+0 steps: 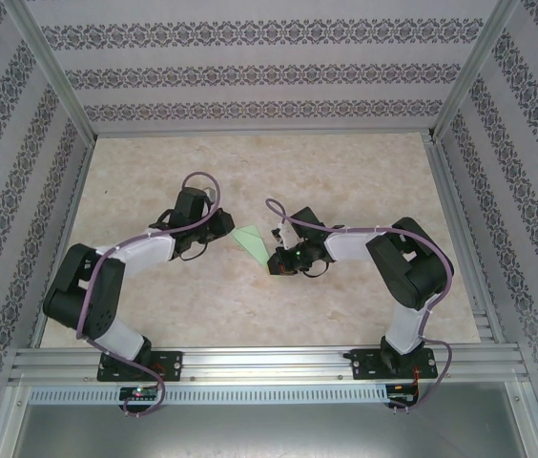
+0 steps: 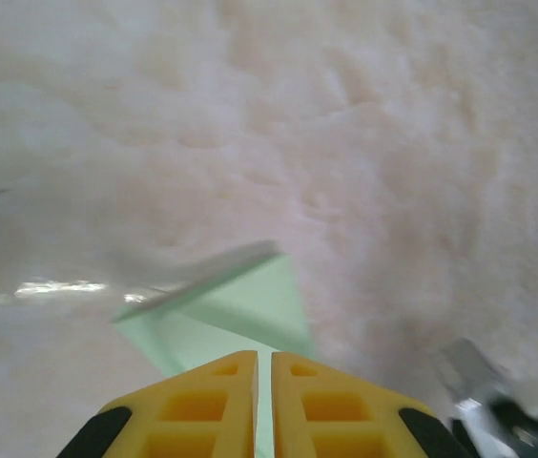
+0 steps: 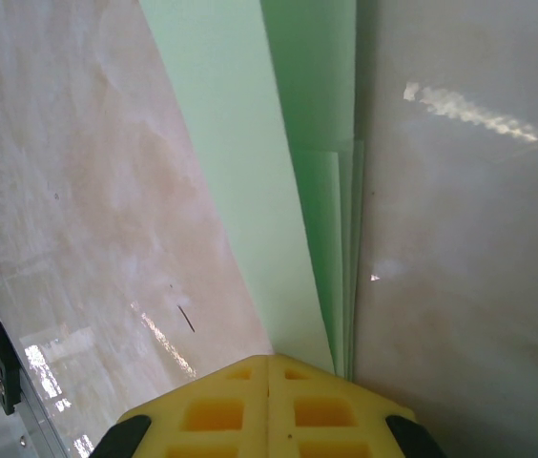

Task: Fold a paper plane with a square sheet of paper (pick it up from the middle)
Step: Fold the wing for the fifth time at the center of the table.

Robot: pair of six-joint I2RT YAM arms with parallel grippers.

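The square sheet of paper lies folded into a narrow pale-green paper plane (image 1: 252, 241) on the table between the two arms. My left gripper (image 1: 223, 222) is at its left end. In the left wrist view the yellow fingers (image 2: 202, 401) stand almost together over the plane (image 2: 250, 305), with green showing through the thin slit and one flap lifted. My right gripper (image 1: 277, 260) is at the other end. Its jaws (image 3: 269, 359) are shut tight, tips down on the flat wing (image 3: 240, 172), beside the stacked fold layers (image 3: 341, 239).
The beige table (image 1: 250, 172) is ringed by patterned walls and aluminium rails (image 1: 259, 363) at the near edge. Open tabletop lies behind and to both sides of the arms. Part of the other arm shows at the left wrist view's lower right (image 2: 498, 410).
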